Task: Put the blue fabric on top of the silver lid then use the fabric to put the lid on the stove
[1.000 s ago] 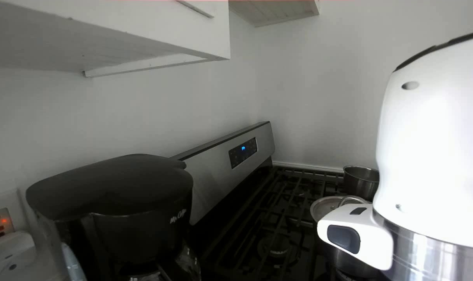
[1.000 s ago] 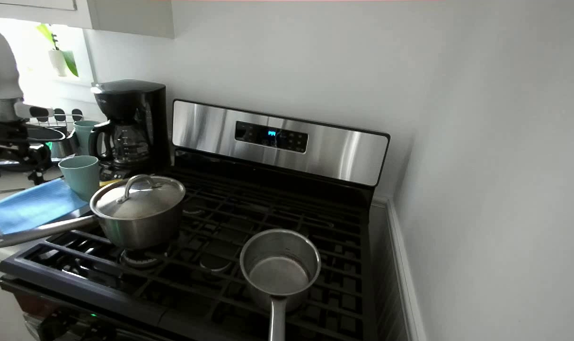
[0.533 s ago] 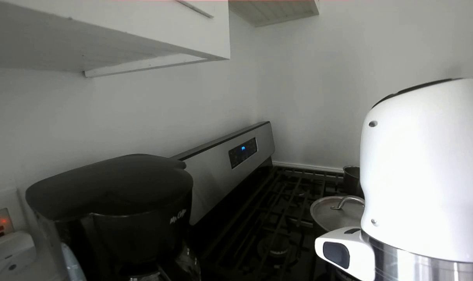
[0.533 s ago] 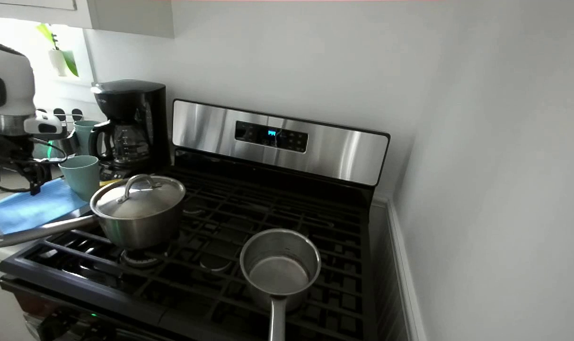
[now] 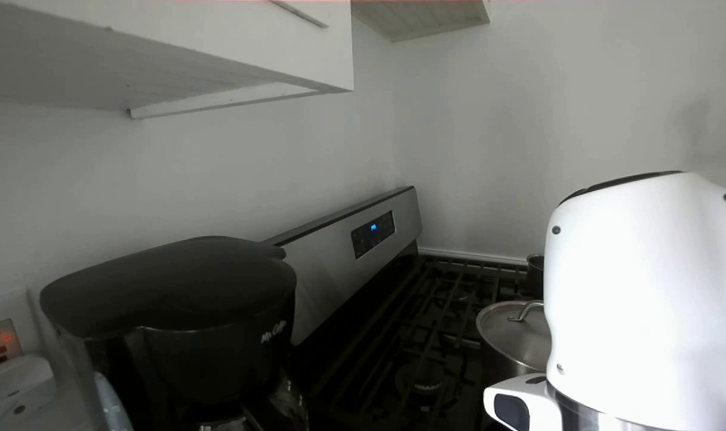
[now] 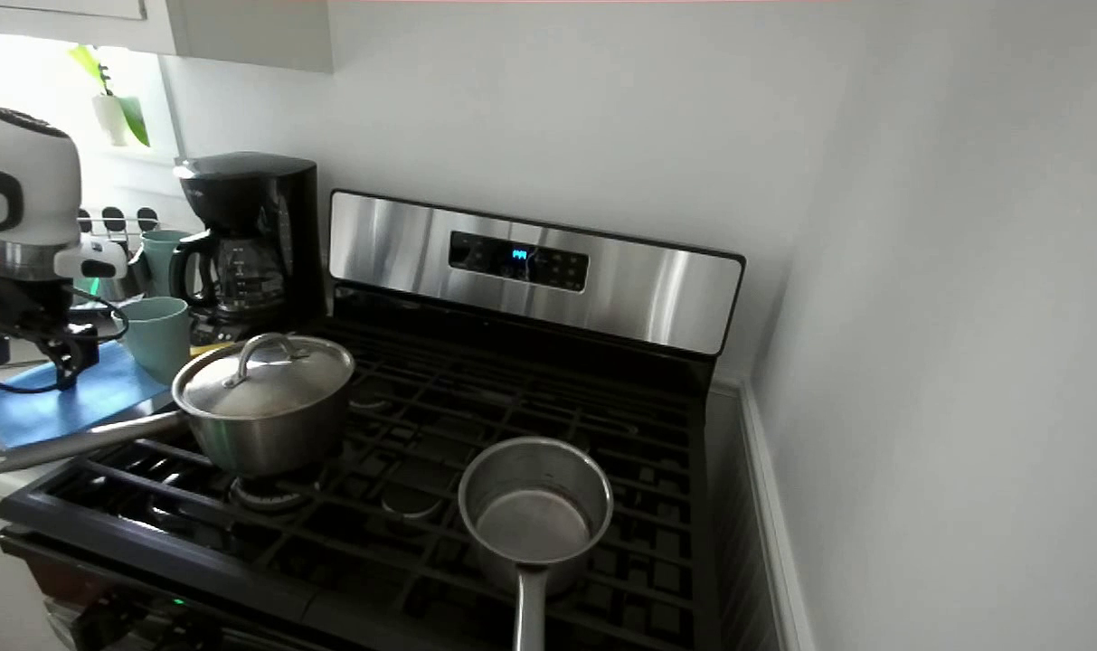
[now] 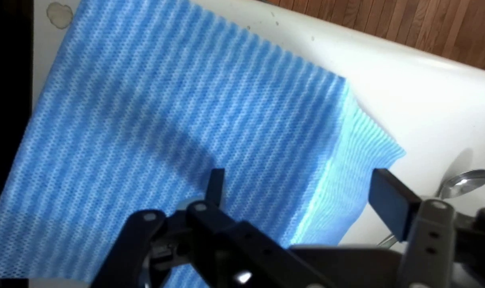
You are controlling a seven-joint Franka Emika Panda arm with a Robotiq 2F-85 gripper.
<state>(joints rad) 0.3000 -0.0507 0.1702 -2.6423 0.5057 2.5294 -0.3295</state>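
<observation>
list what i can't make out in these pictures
Inside of the pot: covered by the lid in both exterior views.
The pan: end of its handle cut off by the bottom edge in an exterior view.
Part of the spoon: behind the gripper in the wrist view.
Whether the gripper touches the cloth: too small and dark in an exterior view, unclear in the wrist view.

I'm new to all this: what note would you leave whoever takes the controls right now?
End effector: open over the cloth, gripping nothing; contact unclear.
Cloth: on the counter, beside the stove.
Lid: on the pot that stands on the stove.
Done: neither step yet.
Left: grip the cloth, lay it over the lid, then use it to lift the lid off and set it on the stove.
</observation>
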